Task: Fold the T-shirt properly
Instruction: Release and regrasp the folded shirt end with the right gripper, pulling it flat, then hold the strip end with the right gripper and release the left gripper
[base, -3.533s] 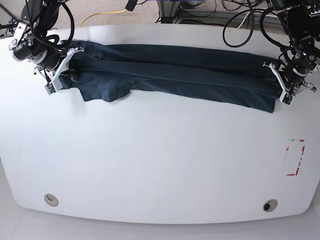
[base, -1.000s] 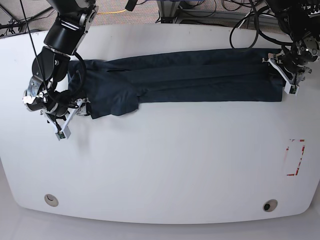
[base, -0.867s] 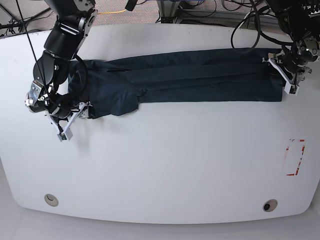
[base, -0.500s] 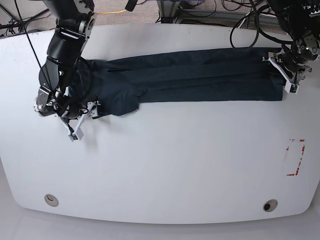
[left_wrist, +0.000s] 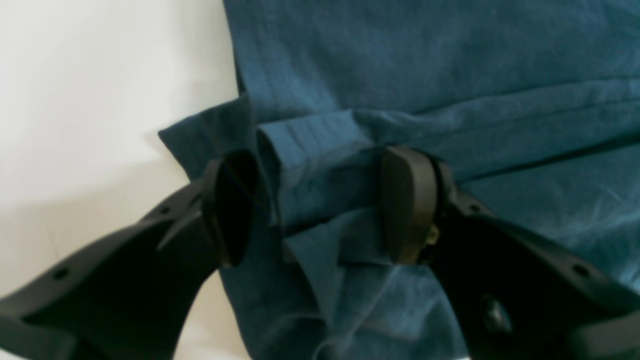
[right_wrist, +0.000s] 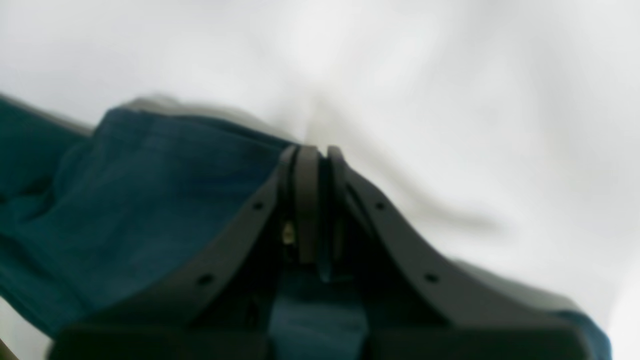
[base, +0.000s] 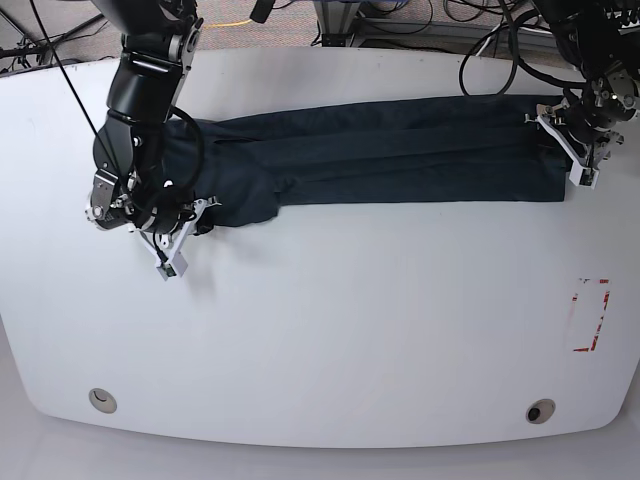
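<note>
Right gripper is clamped on the shirt's corner; left gripper gapes around the far hem. Shirt lies as a long band on the table. Next, I judge: close left, fold crosswise.

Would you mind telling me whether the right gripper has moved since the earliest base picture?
Yes. The right gripper has moved down the base view, nearer the round table fitting, and now sits at the T-shirt's lower corner.

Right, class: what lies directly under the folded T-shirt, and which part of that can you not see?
The white table lies under the T-shirt. The strip of tabletop beneath the cloth is covered, so nothing there can be checked. The lower cloth layers are also hidden.
</note>
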